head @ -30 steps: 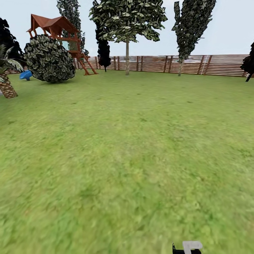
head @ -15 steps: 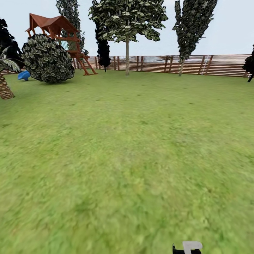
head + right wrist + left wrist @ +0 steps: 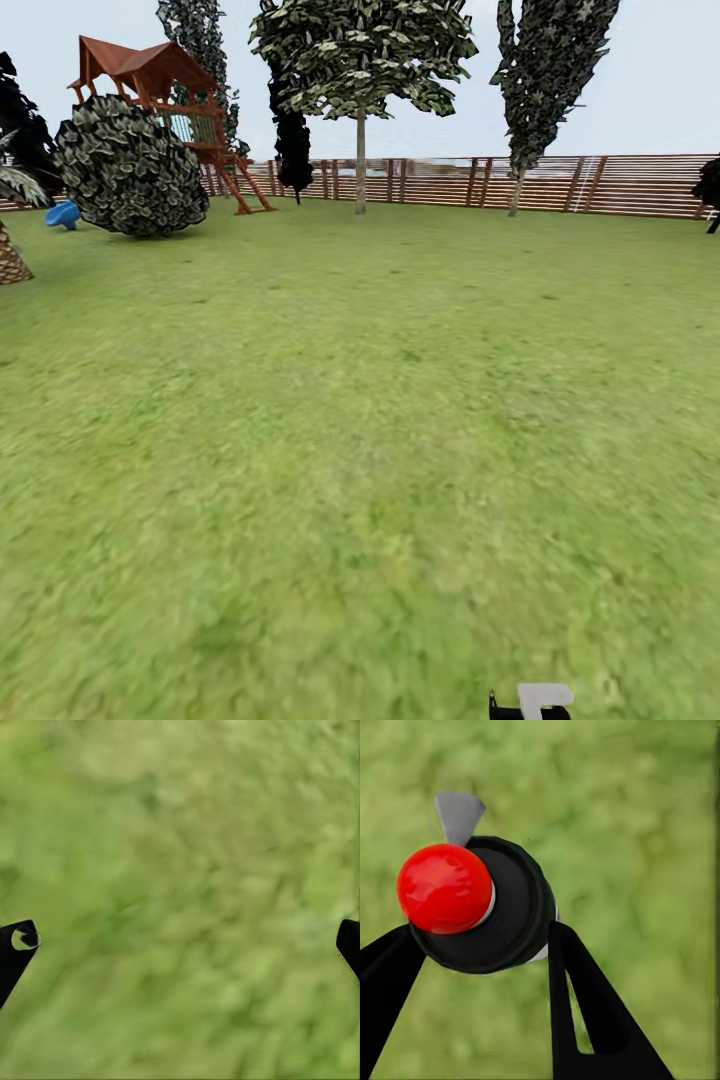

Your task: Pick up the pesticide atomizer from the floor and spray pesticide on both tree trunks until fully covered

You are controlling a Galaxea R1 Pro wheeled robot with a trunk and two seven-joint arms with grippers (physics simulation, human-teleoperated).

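My left gripper point(image 3: 480, 945) holds the pesticide atomizer point(image 3: 484, 904): its two black fingers point(image 3: 585, 1012) press against the dark round body from either side, and the red top point(image 3: 444, 888) faces the wrist camera, with blurred grass behind it. My right gripper point(image 3: 180, 945) is spread wide, its two fingertips point(image 3: 16, 945) far apart at the edges of the wrist view with lawn between them.

From my head I look over a broad green lawn point(image 3: 360, 450) to a brown slatted fence point(image 3: 600, 185). Two trees point(image 3: 360, 60) stand by the fence, well apart from me, one with a pale thin trunk point(image 3: 360, 160). To the left are a round bush point(image 3: 130, 165) and a red-roofed playhouse point(image 3: 150, 70).
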